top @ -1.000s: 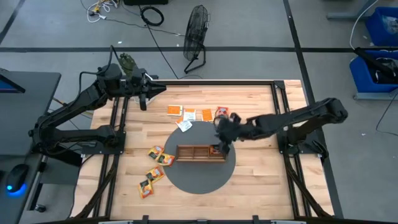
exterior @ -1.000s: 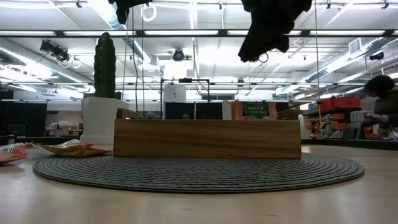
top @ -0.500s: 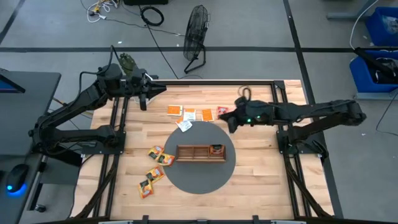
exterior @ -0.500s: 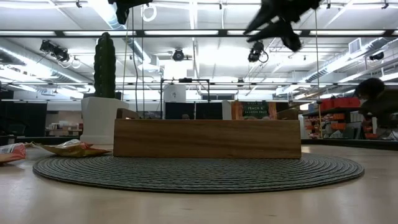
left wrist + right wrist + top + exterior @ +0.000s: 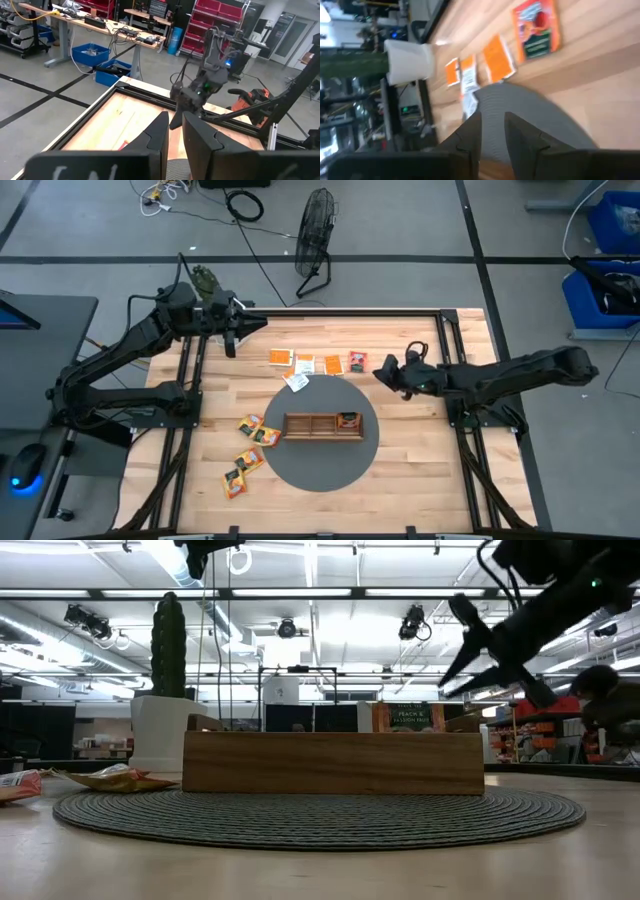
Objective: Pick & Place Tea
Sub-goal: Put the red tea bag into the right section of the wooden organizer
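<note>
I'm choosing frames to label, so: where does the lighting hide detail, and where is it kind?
Low view: bright ceiling strips backlight the scene, so the right hand is a black silhouette and the tray front sits in shade. High view: even light, soft shadows, tea bags plainly readable. Right wrist view: the hand's own fingers are dark against the lit table.

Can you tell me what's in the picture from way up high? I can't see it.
From above, a wooden tray sits on a round grey mat on a wood table, with one tea packet in its right end. More tea packets lie behind and left of the mat. The right claw hovers near them; the left claw waits at the back left.
</note>
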{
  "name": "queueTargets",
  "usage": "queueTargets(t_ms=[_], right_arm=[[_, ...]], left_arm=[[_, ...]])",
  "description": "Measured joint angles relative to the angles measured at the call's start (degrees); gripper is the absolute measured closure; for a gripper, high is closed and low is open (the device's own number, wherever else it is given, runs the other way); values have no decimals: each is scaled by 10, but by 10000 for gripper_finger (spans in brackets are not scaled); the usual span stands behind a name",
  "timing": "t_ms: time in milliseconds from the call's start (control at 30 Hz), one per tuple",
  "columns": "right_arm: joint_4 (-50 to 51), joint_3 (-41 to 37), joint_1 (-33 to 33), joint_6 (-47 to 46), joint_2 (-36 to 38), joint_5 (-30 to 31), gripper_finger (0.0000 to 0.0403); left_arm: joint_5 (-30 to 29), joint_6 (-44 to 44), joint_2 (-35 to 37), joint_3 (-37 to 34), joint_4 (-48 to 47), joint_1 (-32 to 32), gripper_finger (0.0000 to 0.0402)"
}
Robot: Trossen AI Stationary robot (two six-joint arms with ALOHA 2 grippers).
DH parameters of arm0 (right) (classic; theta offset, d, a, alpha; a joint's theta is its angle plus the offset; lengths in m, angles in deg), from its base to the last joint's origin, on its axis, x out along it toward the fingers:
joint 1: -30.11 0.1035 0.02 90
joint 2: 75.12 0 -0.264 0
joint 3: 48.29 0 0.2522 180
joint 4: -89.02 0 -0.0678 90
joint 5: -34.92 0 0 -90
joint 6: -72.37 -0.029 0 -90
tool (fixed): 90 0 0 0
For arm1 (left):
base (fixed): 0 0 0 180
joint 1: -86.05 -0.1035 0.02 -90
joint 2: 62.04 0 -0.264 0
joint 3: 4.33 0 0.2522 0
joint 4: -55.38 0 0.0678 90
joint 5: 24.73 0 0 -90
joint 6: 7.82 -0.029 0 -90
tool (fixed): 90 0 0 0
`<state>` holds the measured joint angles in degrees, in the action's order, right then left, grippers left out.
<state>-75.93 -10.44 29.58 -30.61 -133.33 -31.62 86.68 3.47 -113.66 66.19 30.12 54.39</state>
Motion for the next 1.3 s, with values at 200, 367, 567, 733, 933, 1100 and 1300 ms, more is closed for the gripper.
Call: queueTargets(t_ms=[200, 367, 567, 733, 933, 1100, 1300], right_arm=[[0, -7, -23, -65, -56, -26, 311], [-25, -7, -59, -48, -115, -73, 310], [-86, -7, -97, -29, -177, -95, 268], [-112, -7, -124, -35, -216, -95, 214], [-186, -4, -155, -40, -261, -103, 183], [-185, 19, -168, -42, -302, -138, 184], [-179, 37, -176, -46, -324, -134, 197]], left_arm=[[-4, 1, 0, 0, 0, 0, 344], [-12, 1, 0, 0, 0, 0, 344], [-13, 0, 0, 0, 0, 0, 344], [-13, 0, 0, 0, 0, 0, 344], [-13, 0, -1, 0, 0, 0, 344], [-13, 0, -1, 0, 0, 0, 344], [-13, 0, -1, 0, 0, 0, 344]])
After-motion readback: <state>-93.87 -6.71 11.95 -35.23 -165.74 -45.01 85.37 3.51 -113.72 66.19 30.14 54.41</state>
